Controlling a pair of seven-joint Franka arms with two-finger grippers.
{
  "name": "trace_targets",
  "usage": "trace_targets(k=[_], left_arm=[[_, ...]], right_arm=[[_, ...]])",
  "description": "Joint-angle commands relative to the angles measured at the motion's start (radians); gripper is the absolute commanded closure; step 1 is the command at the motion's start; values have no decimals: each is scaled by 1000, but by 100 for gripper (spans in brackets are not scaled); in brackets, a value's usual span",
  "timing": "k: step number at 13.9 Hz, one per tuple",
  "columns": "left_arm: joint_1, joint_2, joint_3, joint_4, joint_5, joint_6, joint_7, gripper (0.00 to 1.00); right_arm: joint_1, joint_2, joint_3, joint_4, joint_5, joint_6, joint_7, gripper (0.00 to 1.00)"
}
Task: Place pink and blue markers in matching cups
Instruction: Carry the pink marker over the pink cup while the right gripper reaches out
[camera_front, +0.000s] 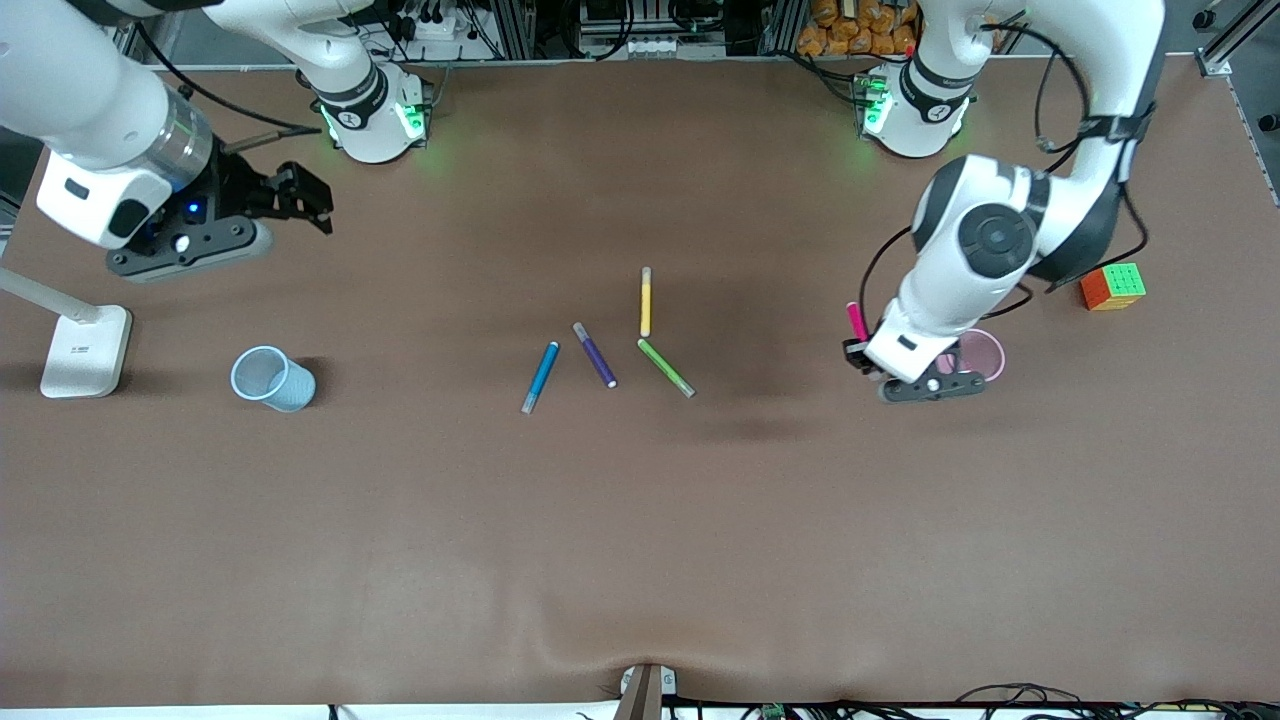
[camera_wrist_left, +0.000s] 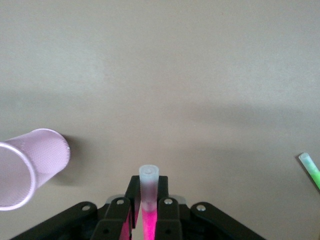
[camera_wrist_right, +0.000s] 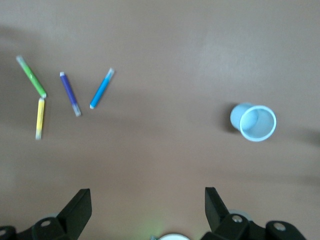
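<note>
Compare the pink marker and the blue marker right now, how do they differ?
The pink marker is clamped upright in the shut left hand, beside the pink cup; the blue marker lies flat on the table, untouched. The pink one is alone at the left arm's end; the blue one lies mid-table beside the purple marker. Both are slim pens with a pale end.

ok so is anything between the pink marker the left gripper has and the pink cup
Nothing visible does. The left gripper is shut on the pink marker, held up beside the pink cup, with only bare table between them in the left wrist view. The right gripper waits open, up above the blue cup's end of the table.
</note>
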Motion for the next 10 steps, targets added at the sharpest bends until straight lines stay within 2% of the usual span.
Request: trace_targets(k=[1, 4, 6, 10], left_arm=[[57, -119, -12, -110, 18, 63, 111, 100], [124, -165, -11, -201, 18, 204, 297, 100], [173, -166, -12, -206, 41, 236, 412, 100], [267, -165, -15, -273, 235, 412, 432, 100]], right_arm=[[-2, 99, -5, 23, 5, 71, 9, 0], [-5, 155, -5, 12, -12, 140, 10, 0], [-5, 163, -5, 10, -13, 128, 10, 0], [0, 165, -3, 1, -10, 138, -1, 0]])
